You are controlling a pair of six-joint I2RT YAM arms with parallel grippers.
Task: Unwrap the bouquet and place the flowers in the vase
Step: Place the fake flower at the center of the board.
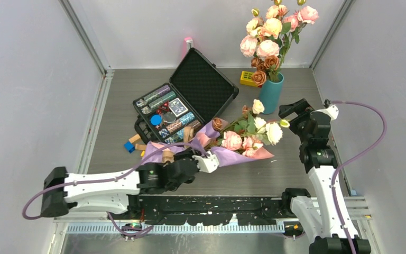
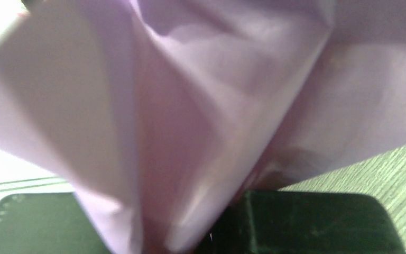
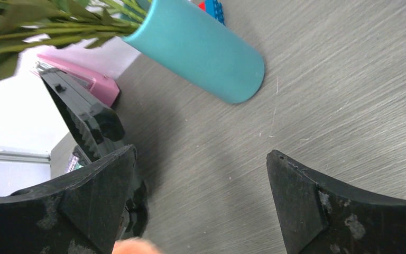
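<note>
The bouquet (image 1: 227,151) is held up over the table's middle, lilac paper lined with pink. Its flowers (image 1: 251,135), small pink, peach and white roses, point right. My left gripper (image 1: 215,160) is shut on a fold of the lilac paper (image 2: 190,121) near the bundle's middle; the paper fills the left wrist view and runs down between the fingers (image 2: 306,222). My right gripper (image 1: 292,112) stands open just right of the roses, with bare table between its fingers (image 3: 100,196). The teal vase (image 1: 270,92) (image 3: 201,50) stands behind, holding a bigger bunch of pink-cream roses (image 1: 269,37).
An open black case (image 1: 190,100) (image 3: 79,121) with chips and cards lies left of the vase. Wooden and blue blocks (image 1: 133,144) sit by its front. A yellow block (image 1: 247,78) and a pink object (image 1: 187,45) are at the back wall.
</note>
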